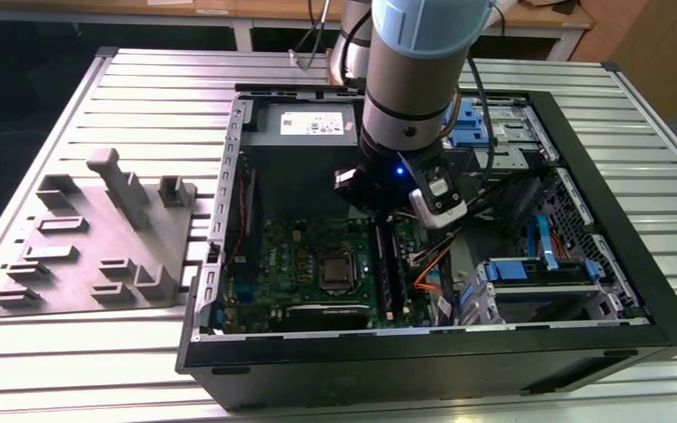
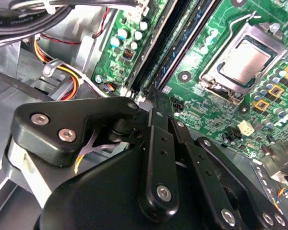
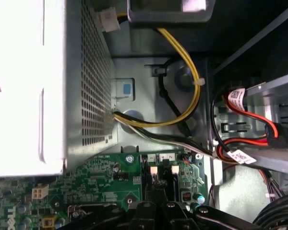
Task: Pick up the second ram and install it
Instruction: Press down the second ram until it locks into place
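Observation:
Inside the open computer case (image 1: 433, 352), my gripper (image 1: 376, 218) hangs low over the green motherboard (image 1: 303, 256). It is at the far end of the ram slots. Two long dark ram sticks (image 1: 388, 273) stand side by side there, and I cannot tell which is the second ram. In the second wrist view the black fingers (image 2: 158, 143) come together, and my gripper (image 2: 151, 96) is shut right at the end of the dark ram strips (image 2: 176, 45). I cannot see anything held between the fingers. The first wrist view shows the gripper's black links (image 3: 149, 213) just above the slots' white latches (image 3: 153, 170).
A grey plastic fixture (image 1: 92, 256) with a tall post (image 1: 121, 185) lies on the table at the exterior view's left. In the case are the power supply (image 1: 315, 123), the processor socket (image 2: 240, 62), orange cables (image 1: 433, 264), yellow cables (image 3: 192, 81) and blue-tabbed drive cages (image 1: 539, 264).

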Robot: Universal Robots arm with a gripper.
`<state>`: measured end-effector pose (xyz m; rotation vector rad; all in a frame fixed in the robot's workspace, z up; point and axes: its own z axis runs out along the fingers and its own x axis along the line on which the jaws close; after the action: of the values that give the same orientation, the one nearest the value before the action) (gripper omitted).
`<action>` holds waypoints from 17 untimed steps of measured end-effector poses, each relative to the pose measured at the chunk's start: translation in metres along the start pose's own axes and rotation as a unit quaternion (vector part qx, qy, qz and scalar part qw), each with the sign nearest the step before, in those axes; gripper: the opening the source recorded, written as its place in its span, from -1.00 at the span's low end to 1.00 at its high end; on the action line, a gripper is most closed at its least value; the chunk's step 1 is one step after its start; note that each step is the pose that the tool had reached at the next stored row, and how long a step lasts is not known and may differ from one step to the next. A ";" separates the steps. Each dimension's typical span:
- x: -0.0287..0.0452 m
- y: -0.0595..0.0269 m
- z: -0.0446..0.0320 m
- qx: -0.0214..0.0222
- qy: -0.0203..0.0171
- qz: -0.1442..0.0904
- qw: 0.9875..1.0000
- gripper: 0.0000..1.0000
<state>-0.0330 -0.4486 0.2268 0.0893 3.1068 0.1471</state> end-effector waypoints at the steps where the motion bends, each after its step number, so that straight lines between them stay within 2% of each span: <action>1: -0.0001 -0.0010 -0.0001 0.001 0.000 0.000 1.000 -0.80; 6: -0.0007 -0.0100 -0.0009 0.004 0.000 0.000 1.000 -0.80; 17: -0.0025 -0.0408 -0.0038 0.004 0.000 0.000 1.000 -0.80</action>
<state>-0.0329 -0.4897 0.2268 0.0890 3.1070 0.1353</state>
